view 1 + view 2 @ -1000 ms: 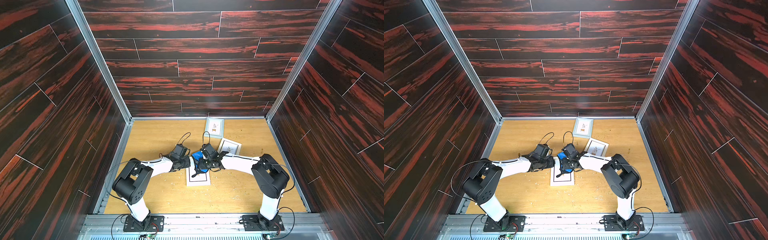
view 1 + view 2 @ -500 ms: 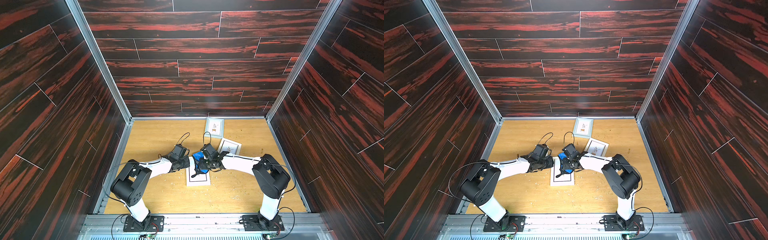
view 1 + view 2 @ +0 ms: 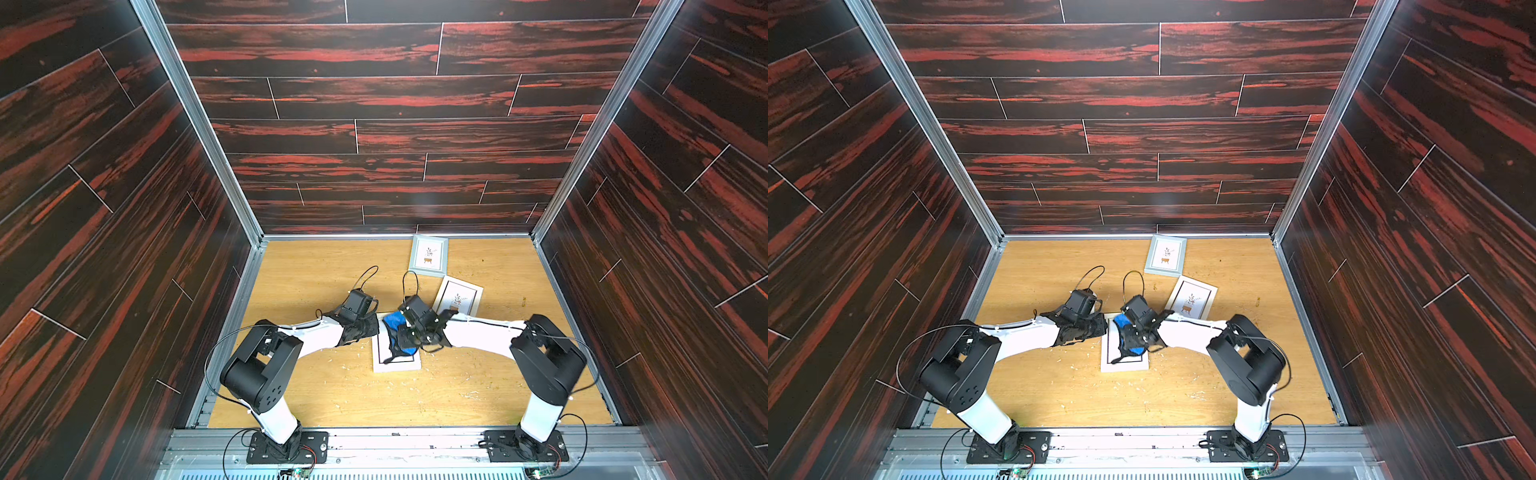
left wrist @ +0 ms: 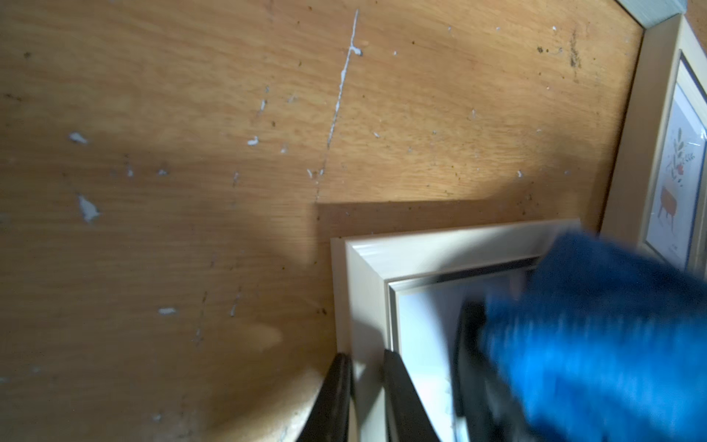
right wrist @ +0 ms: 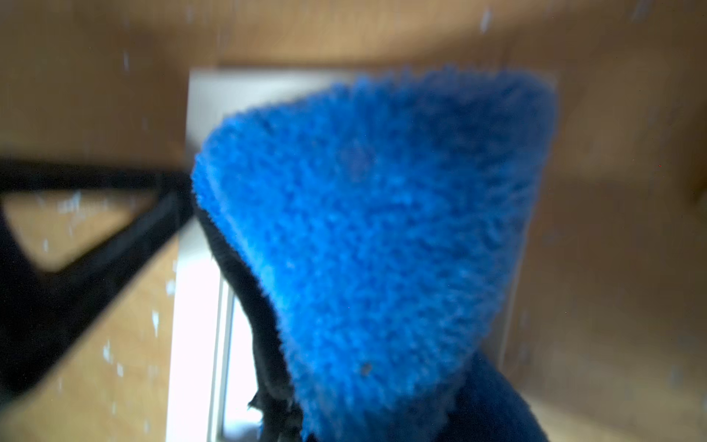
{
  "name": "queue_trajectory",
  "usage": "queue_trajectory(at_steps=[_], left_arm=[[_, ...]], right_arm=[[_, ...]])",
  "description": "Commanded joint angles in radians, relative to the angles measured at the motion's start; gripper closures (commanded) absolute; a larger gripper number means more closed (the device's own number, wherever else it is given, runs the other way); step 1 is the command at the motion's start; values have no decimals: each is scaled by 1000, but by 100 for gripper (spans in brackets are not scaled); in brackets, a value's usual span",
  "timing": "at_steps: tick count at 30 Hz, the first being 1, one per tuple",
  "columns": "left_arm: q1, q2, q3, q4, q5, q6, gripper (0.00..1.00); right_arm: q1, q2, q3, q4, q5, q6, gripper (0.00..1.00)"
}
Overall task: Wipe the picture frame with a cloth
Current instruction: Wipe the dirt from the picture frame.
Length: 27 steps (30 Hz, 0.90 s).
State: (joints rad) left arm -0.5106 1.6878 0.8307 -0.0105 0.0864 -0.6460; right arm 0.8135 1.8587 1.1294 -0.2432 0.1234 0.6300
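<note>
Holding bright blue fluffy cloth (image 5: 382, 229) over white rectangular picture frame (image 3: 395, 365) | right gripper (image 3: 405, 338) clamps cloth | left gripper (image 4: 365, 359) clamps frame rail

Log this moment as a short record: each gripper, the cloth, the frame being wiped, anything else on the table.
left gripper: shut on the white frame, on its side rail
right gripper: shut on the cloth
cloth: blue, bunched over the white frame's far half
other items: grey frame by the back wall; beige frame nearer, tilted
table: wood, white flecks
</note>
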Motion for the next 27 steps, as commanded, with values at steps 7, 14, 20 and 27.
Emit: queue_trajectory(at_steps=[7, 14, 20, 27], left_arm=[[3, 2, -47, -63, -3, -6, 80], [2, 32, -38, -64, 20, 7, 80], [0, 32, -59, -33, 27, -13, 79], [-2, 41, -56, -28, 24, -12, 79]], right_arm=[[18, -17, -69, -73, -28, -14, 100], [30, 44, 31, -55, -37, -4, 100], [14, 186, 213, -101, -50, -4, 100], [-107, 77, 72, -114, 32, 11, 100]])
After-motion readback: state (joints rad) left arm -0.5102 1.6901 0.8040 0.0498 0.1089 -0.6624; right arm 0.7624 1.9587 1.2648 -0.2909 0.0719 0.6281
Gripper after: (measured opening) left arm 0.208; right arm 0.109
